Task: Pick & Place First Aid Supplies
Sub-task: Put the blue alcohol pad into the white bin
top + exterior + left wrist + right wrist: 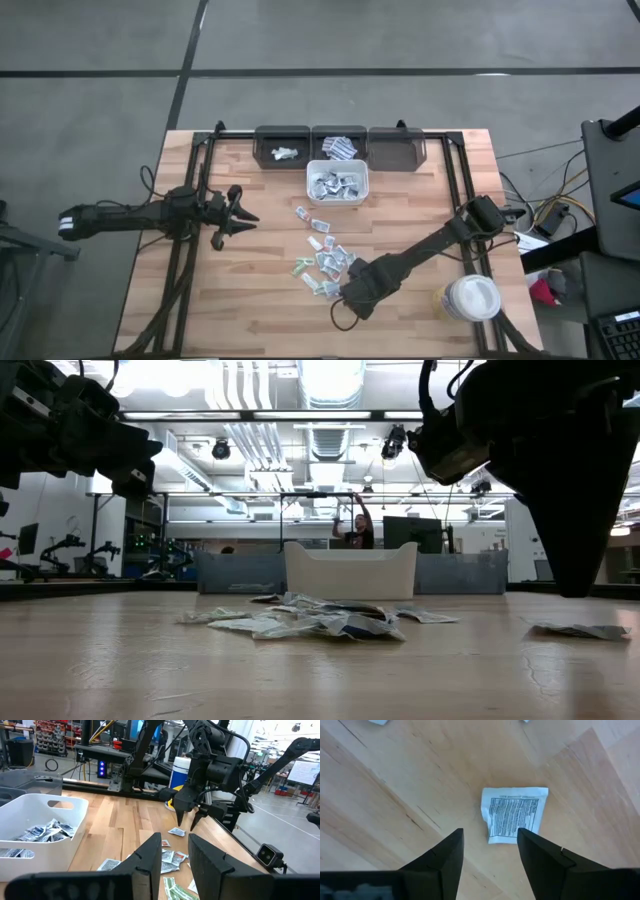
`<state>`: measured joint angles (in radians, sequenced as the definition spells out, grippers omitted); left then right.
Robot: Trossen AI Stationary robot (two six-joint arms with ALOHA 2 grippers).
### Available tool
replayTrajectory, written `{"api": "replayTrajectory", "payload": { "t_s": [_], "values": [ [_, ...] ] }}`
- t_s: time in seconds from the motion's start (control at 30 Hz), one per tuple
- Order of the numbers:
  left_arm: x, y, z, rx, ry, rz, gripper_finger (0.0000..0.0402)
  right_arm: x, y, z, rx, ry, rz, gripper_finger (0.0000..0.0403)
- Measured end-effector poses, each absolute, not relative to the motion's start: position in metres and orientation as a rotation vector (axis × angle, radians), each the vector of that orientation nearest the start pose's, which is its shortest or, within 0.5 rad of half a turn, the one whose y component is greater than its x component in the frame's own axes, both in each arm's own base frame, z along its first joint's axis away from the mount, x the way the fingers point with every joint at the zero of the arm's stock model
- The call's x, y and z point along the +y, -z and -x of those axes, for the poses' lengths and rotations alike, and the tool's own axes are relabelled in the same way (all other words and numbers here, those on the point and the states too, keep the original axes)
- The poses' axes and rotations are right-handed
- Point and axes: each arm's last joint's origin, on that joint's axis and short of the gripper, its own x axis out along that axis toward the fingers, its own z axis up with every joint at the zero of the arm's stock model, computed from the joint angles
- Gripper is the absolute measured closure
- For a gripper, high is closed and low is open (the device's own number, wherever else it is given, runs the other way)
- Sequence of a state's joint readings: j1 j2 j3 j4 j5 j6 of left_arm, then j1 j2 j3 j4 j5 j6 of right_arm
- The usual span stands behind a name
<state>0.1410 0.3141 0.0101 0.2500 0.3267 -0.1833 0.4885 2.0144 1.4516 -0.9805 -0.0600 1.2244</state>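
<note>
High view: the wooden bench (pixel 250 300) is carrying a scatter of sachets (pixel 325 262) at its centre. A white bin (pixel 337 184) is sitting just beyond them, holding more sachets, with 3 dark bins (pixel 339 146) in a row at the far edge. The right claw (pixel 350 297) is hovering at the near end of the scatter. The left claw (pixel 245 215) is waiting well apart, over the left side. A white lidded tub (pixel 471 298) is standing near the right edge.

Low view: the sachets are lying flat in a loose heap before the white bin. A person (pixel 358 530) is standing in the room behind.

Left wrist view: the left claw (pixel 174 857) is standing part open, gripping nothing.

Right wrist view: the right claw (pixel 490 851) is standing open and empty, its fingers (pixel 445 857) pointing down over 1 white printed sachet (pixel 514 814) lying on the bench, apart from both tips.
</note>
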Motion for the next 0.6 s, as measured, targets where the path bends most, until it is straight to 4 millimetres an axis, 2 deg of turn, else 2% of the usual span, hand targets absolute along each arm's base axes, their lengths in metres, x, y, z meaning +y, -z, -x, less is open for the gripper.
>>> {"api": "replayTrajectory", "payload": {
  "t_s": [0.27,0.47,0.6],
  "values": [
    [0.007,-0.164,-0.116,0.070,0.181,0.195,0.0307,0.179,-0.160,-0.331,1.513,0.525,-0.633,0.0229],
    [0.007,-0.164,-0.116,0.070,0.181,0.195,0.0307,0.182,-0.137,-0.336,1.549,0.543,-0.625,0.0223],
    [0.007,-0.164,-0.116,0.070,0.181,0.195,0.0307,0.183,-0.121,-0.337,1.578,0.610,-0.633,0.0233]
  ]
}}
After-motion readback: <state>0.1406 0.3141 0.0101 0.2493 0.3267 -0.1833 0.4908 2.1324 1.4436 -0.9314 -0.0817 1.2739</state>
